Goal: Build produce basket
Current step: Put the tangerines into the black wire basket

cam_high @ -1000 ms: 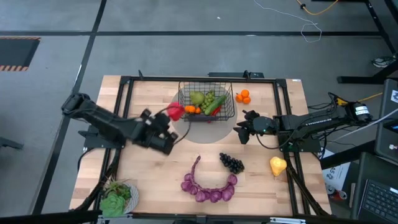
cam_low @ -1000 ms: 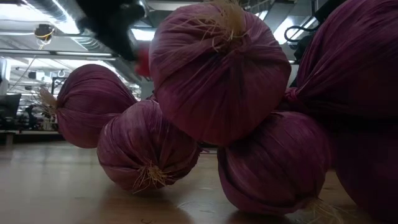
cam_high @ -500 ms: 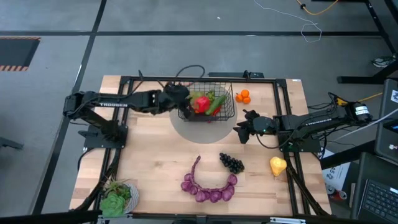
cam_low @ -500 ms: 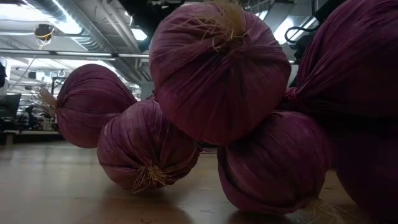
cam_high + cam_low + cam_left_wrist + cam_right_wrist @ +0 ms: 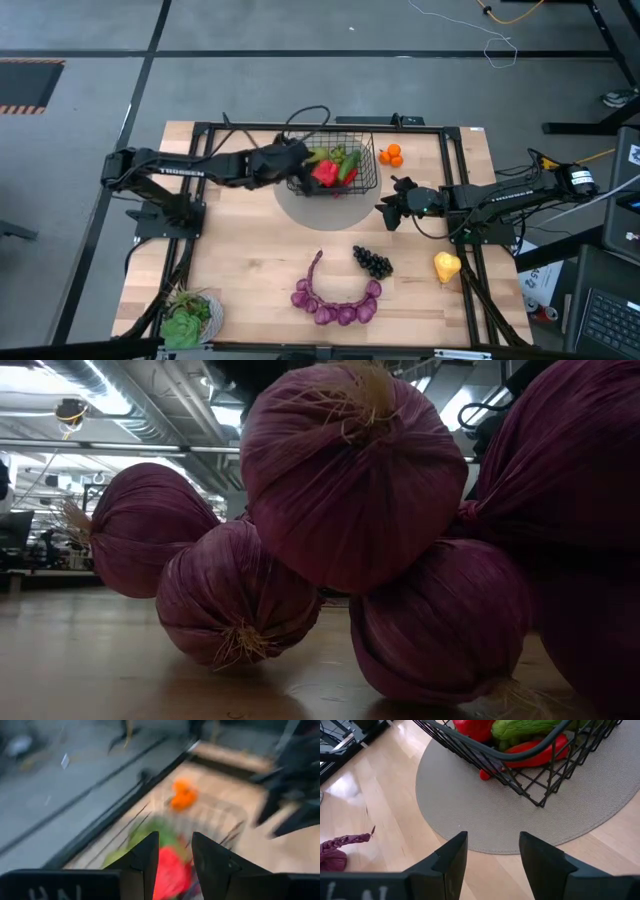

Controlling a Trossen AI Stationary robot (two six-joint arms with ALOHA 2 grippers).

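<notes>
Since a second ago: left claw [image 5: 298, 158] swung from mid-desk, red pepper [image 5: 324, 172] pinched, over to the basket [image 5: 366, 178]; pepper now loose inside, claw at the basket's left rim. Fingers [image 5: 145, 857] parted with nothing between them, pepper [image 5: 171, 872] just beyond the tips, though blur there leaves contact hard to judge. Right arm unmoved throughout.

Writing: white lettering along the left forearm, probably "TROSSEN", too small to be sure; partial letters on both wrist housings, not readable.

Pose: left arm stretched out nearly level from its base on the desk's [image 5: 250, 280] left side toward the basket. Right arm lying low from the right edge, right claw [image 5: 387, 214] pointed at the round grey mat [image 5: 470, 800] under the basket, fingers [image 5: 451, 852] spread a little, gripping nothing.

Produce: cucumber [image 5: 343, 158] and greens in the basket beside the pepper; oranges [image 5: 391, 155] just right of it; dark grapes [image 5: 373, 263], purple string [image 5: 335, 303] and yellow pear [image 5: 446, 266] still out on the desk; lettuce [image 5: 186, 322] on a plate at the near left corner.
</notes>
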